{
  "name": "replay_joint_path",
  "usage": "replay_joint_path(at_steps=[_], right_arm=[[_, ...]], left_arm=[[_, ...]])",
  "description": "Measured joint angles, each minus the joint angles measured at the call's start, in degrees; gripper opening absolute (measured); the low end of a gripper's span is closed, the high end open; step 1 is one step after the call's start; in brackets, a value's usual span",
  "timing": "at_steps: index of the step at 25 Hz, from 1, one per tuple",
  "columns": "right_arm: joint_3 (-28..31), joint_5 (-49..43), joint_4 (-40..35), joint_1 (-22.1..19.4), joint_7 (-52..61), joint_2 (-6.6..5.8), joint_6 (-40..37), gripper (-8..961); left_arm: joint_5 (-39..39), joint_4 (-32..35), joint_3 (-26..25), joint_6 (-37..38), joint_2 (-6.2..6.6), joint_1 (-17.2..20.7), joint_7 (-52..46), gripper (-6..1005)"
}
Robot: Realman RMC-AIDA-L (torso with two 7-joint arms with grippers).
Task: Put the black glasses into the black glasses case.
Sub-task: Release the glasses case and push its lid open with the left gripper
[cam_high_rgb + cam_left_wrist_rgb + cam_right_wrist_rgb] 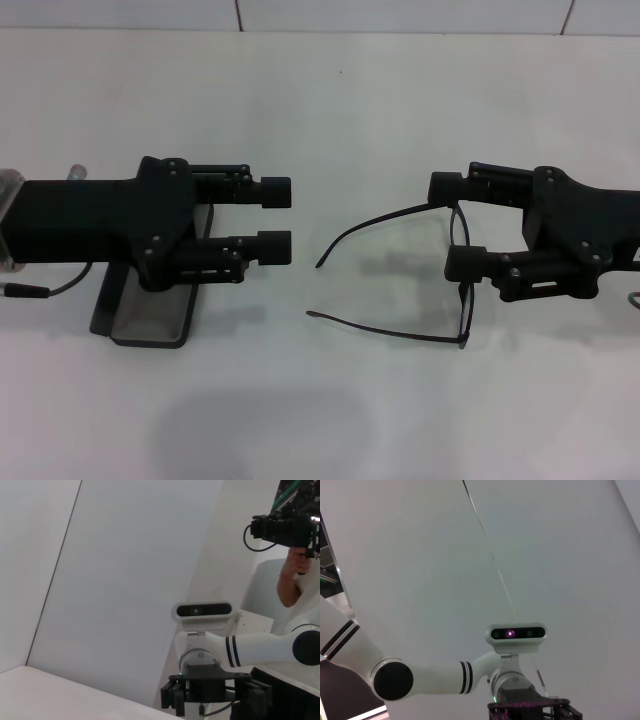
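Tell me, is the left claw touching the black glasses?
Apart. The head view shows bare table between the left claw and the black glasses.

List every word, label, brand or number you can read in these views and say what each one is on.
No text can be read in any view.
The black glasses case lies open on the table under the left gripper; no lettering shows on its visible parts.
The black glasses near the right gripper carry no visible marking.
The wrist views show the opposite arms' camera modules without a legible label.
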Motion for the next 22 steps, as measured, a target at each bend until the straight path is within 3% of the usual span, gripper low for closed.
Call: replay_joint_path(at_steps=[17,22], right_arm=[[0.01,0.00,-0.16,0.00,-0.13,0.03,-0.06,870],[3.25,0.01,-0.32,-1.31,-2.34,0.03,0.86,870]], left_arm=[[0.24,0.00,-1.09,-0.32,-0.35,0.06,0.06,611],[0.07,2.58,-6.91,-2.72,-1.77,-0.16,-4.02,610]])
